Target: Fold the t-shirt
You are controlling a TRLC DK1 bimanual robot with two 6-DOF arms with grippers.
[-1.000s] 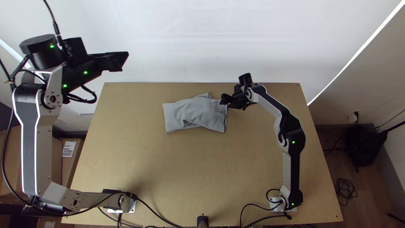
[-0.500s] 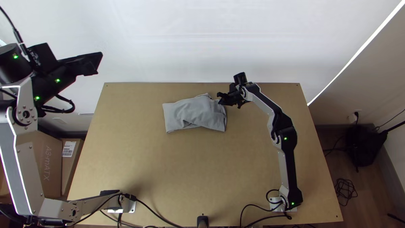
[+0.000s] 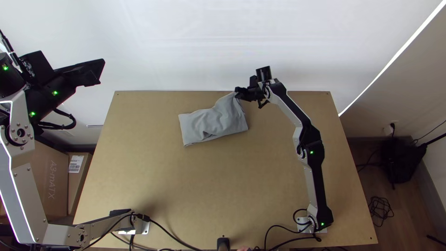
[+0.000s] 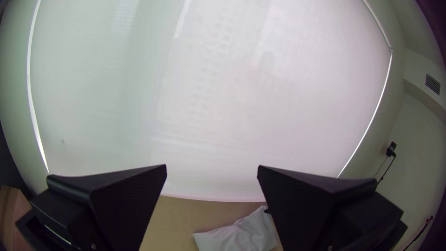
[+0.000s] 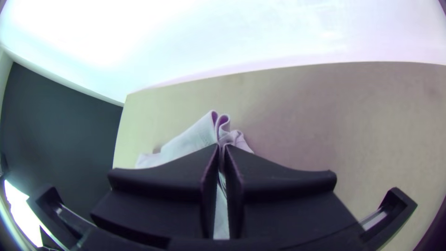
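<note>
OK, R pincer (image 3: 238, 93) tight on tee (image 3: 211, 123)

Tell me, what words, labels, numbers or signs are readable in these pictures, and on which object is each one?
"A3-MATX": sideways, on the larger cardboard box.
White label on the narrower box: too small to read.
Small pale marks on the left arm: unreadable.

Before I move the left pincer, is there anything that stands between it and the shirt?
Nothing visible stands between the left pincer and the shirt. The right pincer grips the shirt near its far right corner, so it is at the opposite side, not in between.
</note>
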